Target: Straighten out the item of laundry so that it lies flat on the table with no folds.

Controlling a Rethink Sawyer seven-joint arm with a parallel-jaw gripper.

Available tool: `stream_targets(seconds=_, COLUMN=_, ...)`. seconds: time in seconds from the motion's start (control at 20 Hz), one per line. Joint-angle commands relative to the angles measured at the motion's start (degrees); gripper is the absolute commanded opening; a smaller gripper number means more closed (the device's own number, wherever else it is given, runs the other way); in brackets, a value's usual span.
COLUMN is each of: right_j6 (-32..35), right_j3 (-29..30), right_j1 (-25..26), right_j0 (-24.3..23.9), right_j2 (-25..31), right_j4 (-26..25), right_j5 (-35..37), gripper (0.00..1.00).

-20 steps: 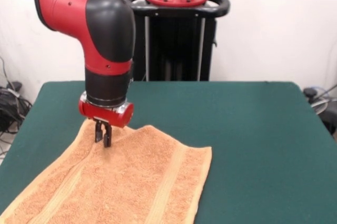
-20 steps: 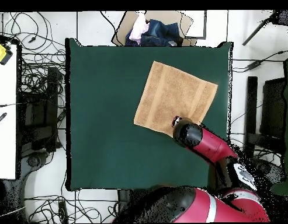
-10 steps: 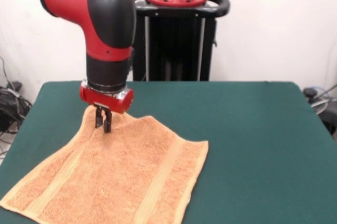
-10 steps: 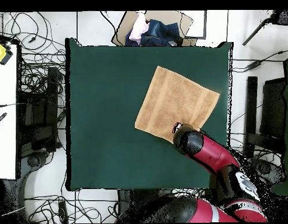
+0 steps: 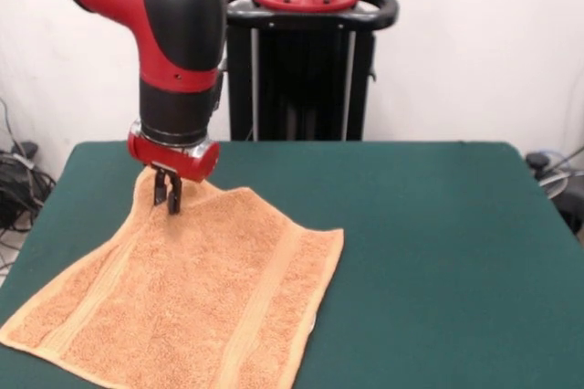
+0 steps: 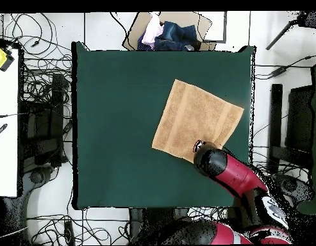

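At the far-left corner of the orange-tan terry-cloth towel (image 5: 187,293), black two-finger gripper (image 5: 168,199) pinching the cloth, corner lifted slightly. Rest lying spread on the dark green felt table (image 5: 438,252), near edge. Nearly flat; corner still to lay down. Overhead confirms square outline, no folds; hides the gripper under the arm.

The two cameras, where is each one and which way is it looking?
Front view: sits across the table, facing the robot; shows the towel, the arm coming down and its gripper pinching the towel's far corner.
Overhead view: sits above, looking straight down at the table; the arm reaches in from the bottom and hides the gripper.
Both show the towel, the table and the arm.
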Motion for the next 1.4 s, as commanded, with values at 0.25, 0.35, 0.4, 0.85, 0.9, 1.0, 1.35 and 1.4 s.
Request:
stream_targets(seconds=0.25, right_j6=10.22, right_j3=2.77, right_j1=-0.35, right_j0=0.54, right_j2=0.13, right_j4=-1.28, right_j5=-1.63, gripper=0.00)
stream_targets(seconds=0.35, right_j6=10.24, right_j3=2.94, right_j1=-0.02, right_j0=-0.35, right_j2=1.18, right_j4=-1.66, right_j5=-3.39, gripper=0.00)
stream_targets(seconds=0.4, right_j6=8.97, right_j3=2.56, right_j1=0.07, right_j0=-0.72, right_j2=1.74, right_j4=-2.87, right_j5=-4.03, gripper=0.00)
stream_targets(seconds=0.85, right_j6=11.60, right_j3=3.83, right_j1=-1.06, right_j0=-0.97, right_j2=2.51, right_j4=-2.31, right_j5=-4.64, gripper=1.00)
stream_targets(seconds=0.9, right_j6=11.54, right_j3=3.66, right_j1=-1.20, right_j0=-0.76, right_j2=2.37, right_j4=-2.09, right_j5=-4.02, gripper=1.00)
stream_targets(seconds=1.0, right_j6=11.58, right_j3=3.45, right_j1=-1.28, right_j0=-0.44, right_j2=2.10, right_j4=-1.99, right_j5=-3.93, gripper=1.00)
stream_targets(seconds=1.35, right_j6=11.65, right_j3=2.51, right_j1=-0.73, right_j0=0.16, right_j2=1.88, right_j4=-1.34, right_j5=-2.75, gripper=1.00)
stream_targets(seconds=1.4, right_j6=11.66, right_j3=2.32, right_j1=-0.36, right_j0=0.02, right_j2=2.11, right_j4=-1.27, right_j5=-2.87, gripper=1.00)
